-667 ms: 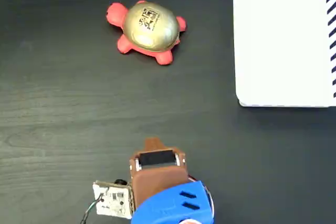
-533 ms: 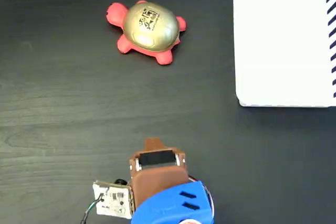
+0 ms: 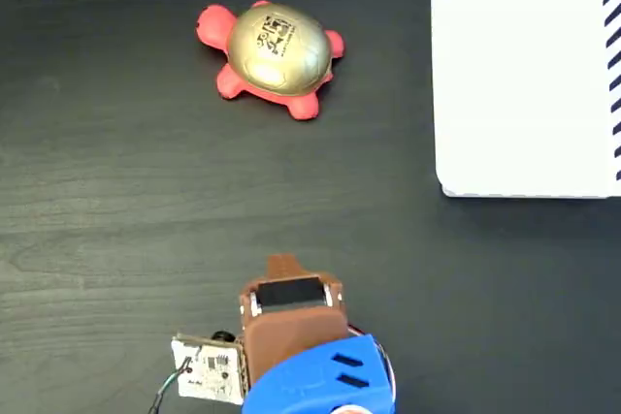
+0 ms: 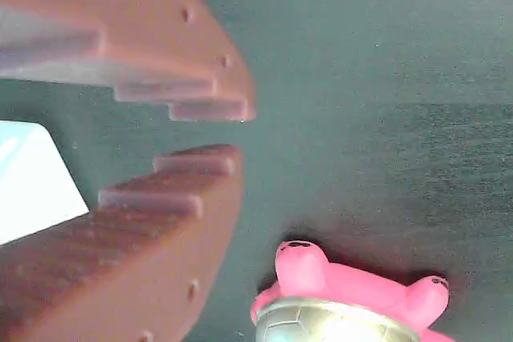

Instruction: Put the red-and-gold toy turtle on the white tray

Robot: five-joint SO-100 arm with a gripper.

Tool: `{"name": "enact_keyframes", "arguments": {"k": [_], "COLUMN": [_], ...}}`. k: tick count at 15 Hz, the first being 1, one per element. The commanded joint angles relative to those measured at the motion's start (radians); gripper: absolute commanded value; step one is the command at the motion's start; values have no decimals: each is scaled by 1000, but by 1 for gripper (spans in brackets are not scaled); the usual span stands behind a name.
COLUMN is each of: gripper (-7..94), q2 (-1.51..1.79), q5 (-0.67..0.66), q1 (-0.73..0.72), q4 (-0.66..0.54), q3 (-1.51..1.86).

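Here the gripper, fingertips barely parted and empty, should open wider and reach forward over the red-and-gold toy turtle on the dark table, well left of the white tray.

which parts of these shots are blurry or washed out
Wrist view: the gripper fingers are close and soft-focused, the white tray corner is blown out pale, and the red-and-gold toy turtle is cut off by the bottom edge. Fixed view: evenly lit, with a soft highlight on the turtle's shell and the white tray washed out.
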Motion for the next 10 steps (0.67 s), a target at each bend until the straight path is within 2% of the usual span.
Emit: {"name": "enact_keyframes", "arguments": {"k": [1,10], "gripper": [0,0], "q2": [3,3], "q5": [12,-9], "q1": [-15,-35], "q4": [8,6], "q3": [-9,-9]}}
